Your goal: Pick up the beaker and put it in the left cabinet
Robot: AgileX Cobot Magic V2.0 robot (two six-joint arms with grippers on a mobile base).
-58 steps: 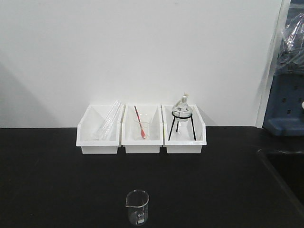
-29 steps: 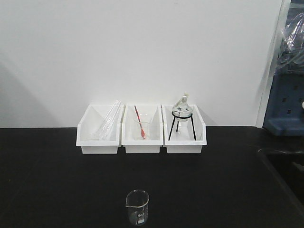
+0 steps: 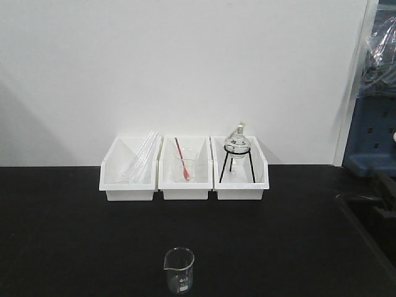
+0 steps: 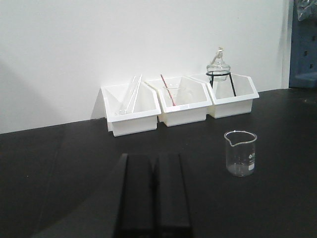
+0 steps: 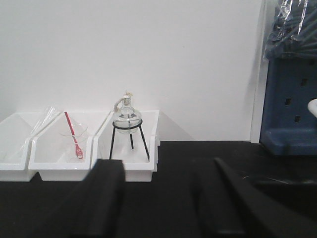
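Note:
The beaker (image 3: 179, 270), small, clear glass with a spout and white marks, stands upright on the black bench near the front edge. It also shows in the left wrist view (image 4: 240, 153), ahead and to the right of my left gripper (image 4: 153, 159), which is shut and empty, well above the bench. My right gripper (image 5: 162, 167) is open and empty, facing the right bin from some way back. The beaker does not show in the right wrist view. The left cabinet is out of view.
Three white bins stand against the white wall: glass tubes in the left bin (image 3: 127, 170), a smaller beaker with a red rod (image 3: 184, 168) in the middle, a round flask on a black tripod (image 3: 237, 148) on the right. A blue unit (image 3: 374, 136) and a dark recess (image 3: 362, 204) lie far right.
A dark part of the right arm has come up into the front view at the right edge. The beaker and bins have not moved.

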